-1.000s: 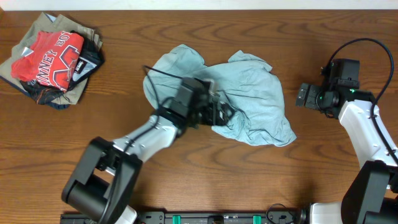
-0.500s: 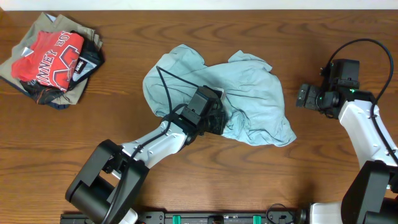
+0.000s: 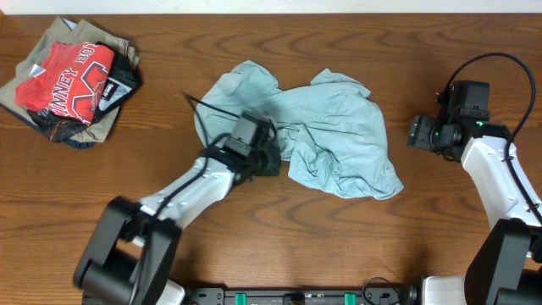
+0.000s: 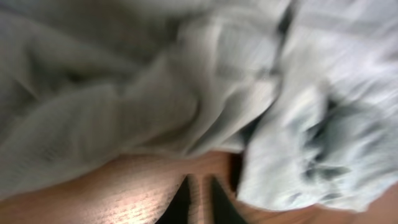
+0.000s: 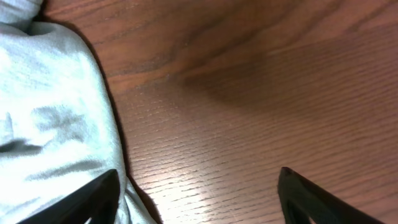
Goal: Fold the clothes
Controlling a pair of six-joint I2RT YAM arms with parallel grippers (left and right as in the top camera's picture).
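1. The left gripper (image 3: 264, 158) has backed off from the middle of the clothes (image 3: 339, 127) to their near-left edge. Its fingers are almost together over bare desk (image 3: 440, 246), gripping nothing.
2. The clothes are still a crumpled heap mid-desk and have barely shifted, so I'd say no fold is made yet.
3. The right gripper (image 3: 421, 133) has stayed spread wide and empty, just beside the clothes' right edge.

A dark brown wooden worktop (image 3: 339, 246) carries two things, well apart: a crumpled pale blue-grey garment (image 3: 339, 135) spread near its middle, and a heap of clothes (image 3: 41, 52), red T-shirt (image 3: 69, 78) uppermost, at the far left corner.
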